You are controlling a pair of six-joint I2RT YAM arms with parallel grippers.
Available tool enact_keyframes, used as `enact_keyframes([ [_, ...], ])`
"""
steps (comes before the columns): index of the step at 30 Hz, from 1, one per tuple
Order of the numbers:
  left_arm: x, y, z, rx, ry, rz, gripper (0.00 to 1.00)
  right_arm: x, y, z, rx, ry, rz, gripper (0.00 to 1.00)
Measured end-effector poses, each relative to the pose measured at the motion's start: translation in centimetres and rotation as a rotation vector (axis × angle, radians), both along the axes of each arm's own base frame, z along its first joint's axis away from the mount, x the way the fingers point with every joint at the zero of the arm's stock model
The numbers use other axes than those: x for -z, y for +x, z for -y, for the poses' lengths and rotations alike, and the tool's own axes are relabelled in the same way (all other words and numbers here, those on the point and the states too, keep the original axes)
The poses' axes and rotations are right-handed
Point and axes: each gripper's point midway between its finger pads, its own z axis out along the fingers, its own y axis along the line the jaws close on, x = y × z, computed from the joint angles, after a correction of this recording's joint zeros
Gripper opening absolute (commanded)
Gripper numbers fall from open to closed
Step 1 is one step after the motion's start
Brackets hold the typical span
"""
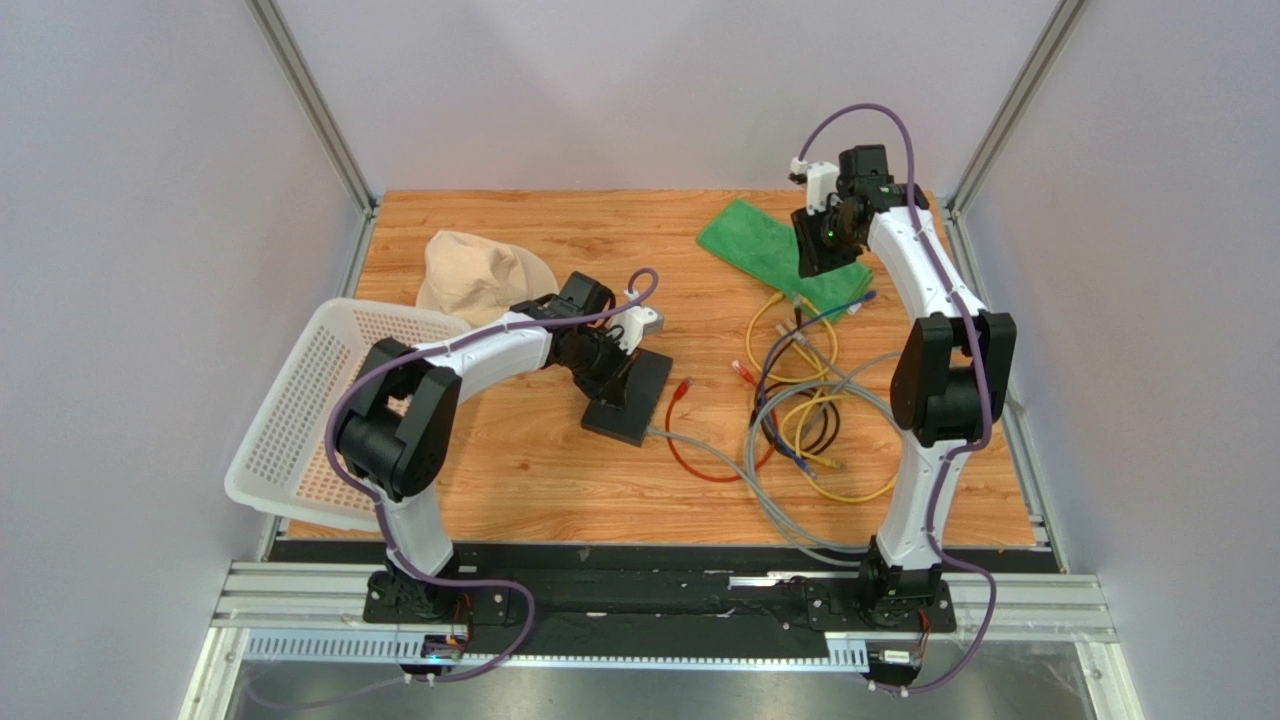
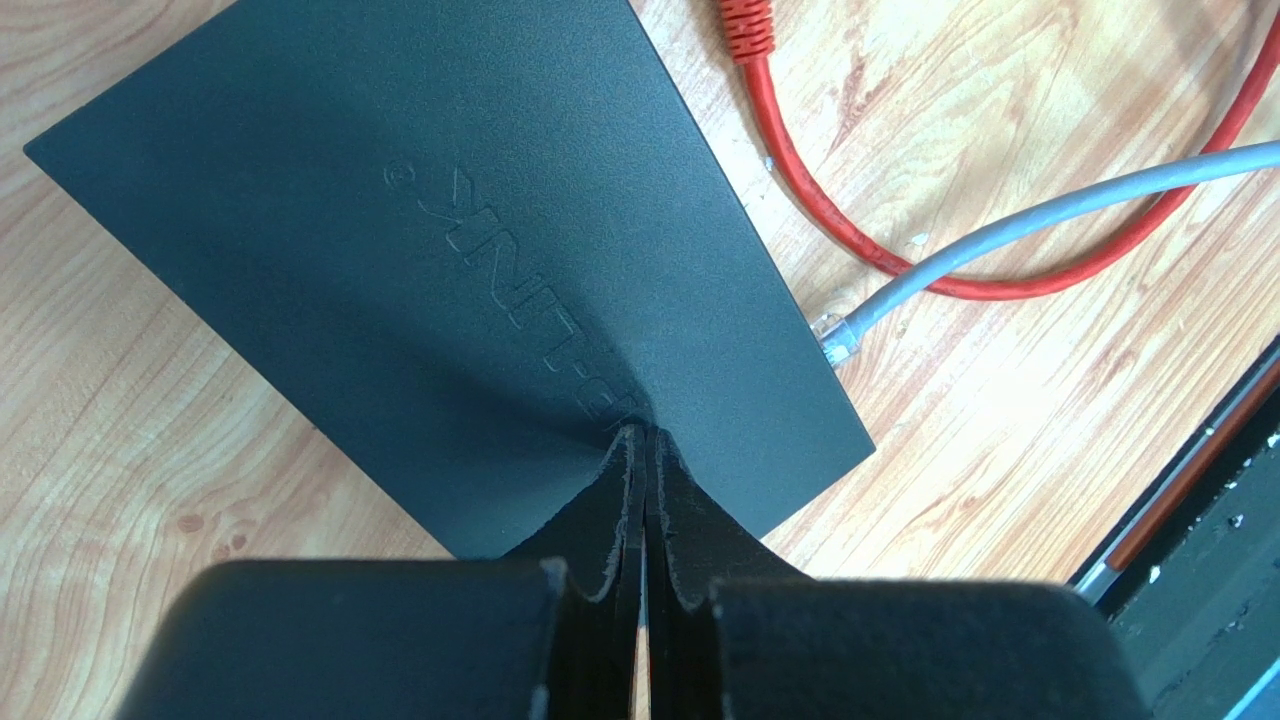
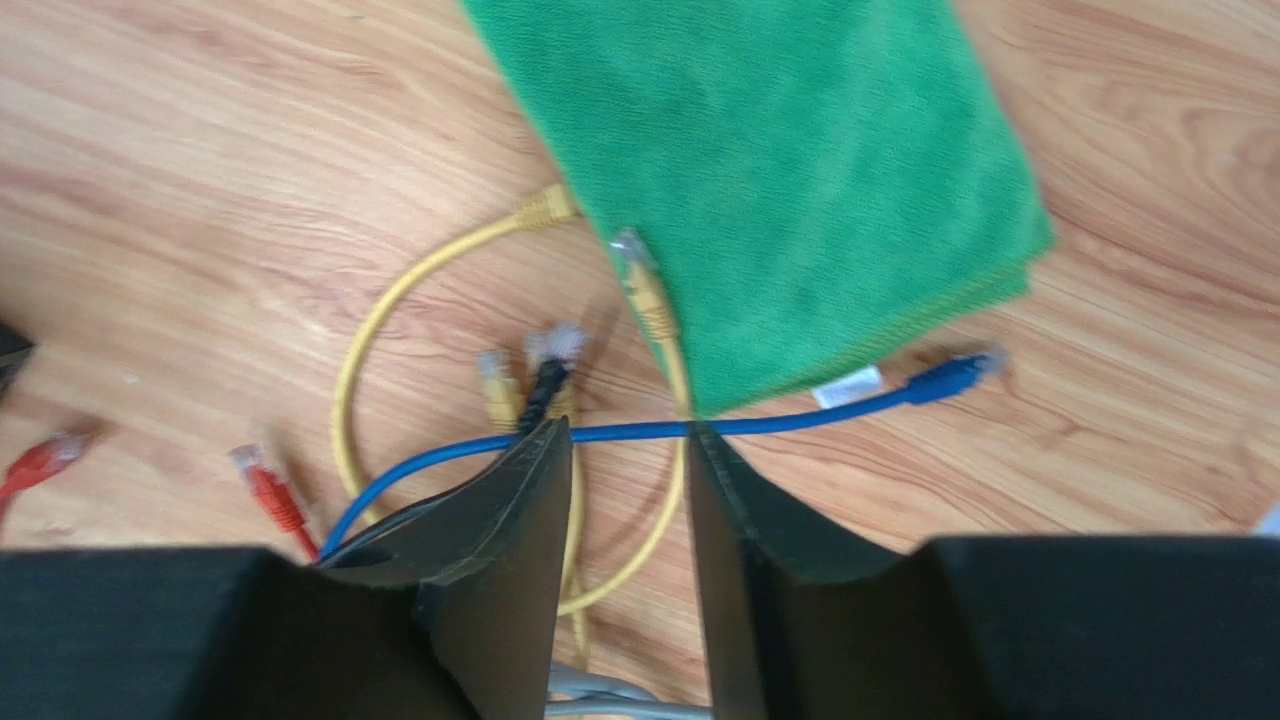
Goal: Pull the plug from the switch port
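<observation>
Fingers point(image 2: 609, 518) of the left gripper point(image 2: 646, 435) are pressed together, tips on the switch point(image 2: 406, 255) top. Right gripper point(image 3: 628, 435) fingers stand apart, holding nothing. The green cloth point(image 3: 781, 165) lies just beyond them and a blue cable point(image 3: 796, 422) crosses beneath. Right of the left tips, a grey cable point(image 2: 1052, 203) ends in a plug point(image 2: 834, 342) at the switch's edge.
</observation>
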Motion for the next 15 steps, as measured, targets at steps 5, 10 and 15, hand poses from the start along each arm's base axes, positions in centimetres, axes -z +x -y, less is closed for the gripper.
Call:
enact_keyframes([
  [5, 0.0, 0.0, 0.0, 0.004, 0.001, 0.004, 0.23, -1.1, 0.1, 1.3, 0.055, -0.044, 0.029, 0.54],
  [10, -0.4, 0.0, 0.0, 0.012, 0.004, 0.020, 0.50, -5.8, -0.8, 0.2, 0.049, 0.009, 0.124, 1.00],
  [15, -1.4, 1.0, -1.1, -0.030, 0.064, 0.096, 0.53, -7.0, -4.4, -3.0, -0.062, 0.168, 0.071, 0.92],
])
